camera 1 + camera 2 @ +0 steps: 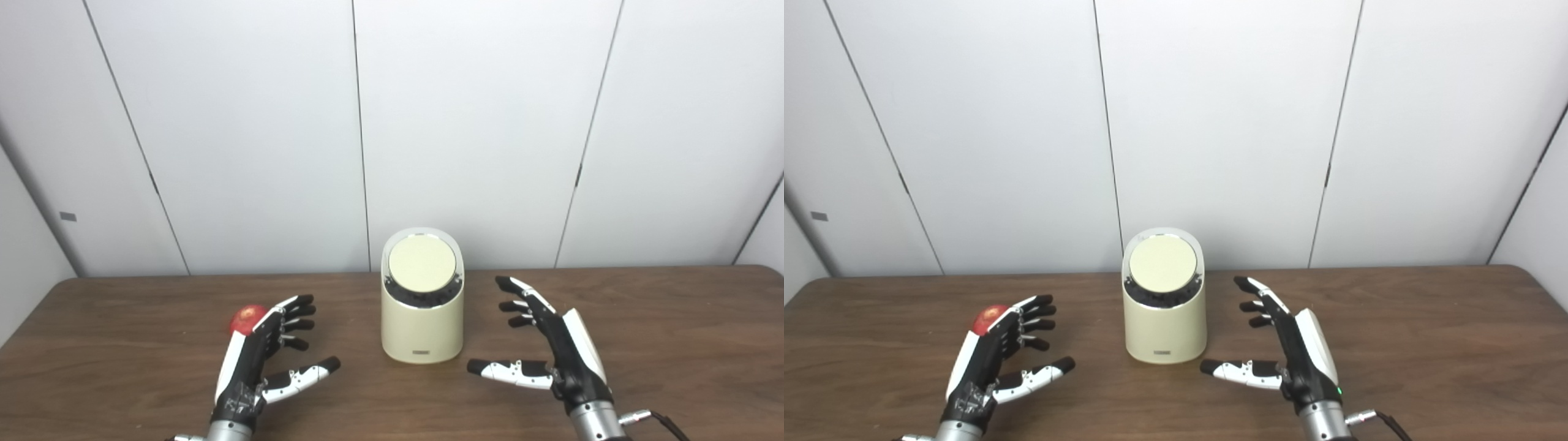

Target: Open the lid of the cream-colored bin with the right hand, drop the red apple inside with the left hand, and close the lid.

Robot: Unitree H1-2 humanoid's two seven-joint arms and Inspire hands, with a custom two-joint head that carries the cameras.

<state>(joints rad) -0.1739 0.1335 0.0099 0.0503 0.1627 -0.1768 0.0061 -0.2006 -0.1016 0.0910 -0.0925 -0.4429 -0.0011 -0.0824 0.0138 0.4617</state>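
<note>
Behind left robot hand (257, 361): apple (245, 318) half hidden, both views.

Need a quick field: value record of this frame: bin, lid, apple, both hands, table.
bin: cream-colored bin, upright, mid-table between the hands
lid: round lid, shut, tilted toward the camera
apple: red apple, on the table left of the bin, partly hidden behind the left hand
left hand: left hand, open, fingers spread, holds nothing; contact with the apple cannot be told
right hand: right hand, open, right of the bin, not touching it
table: brown wooden table
task state: lid not yet opened
</note>
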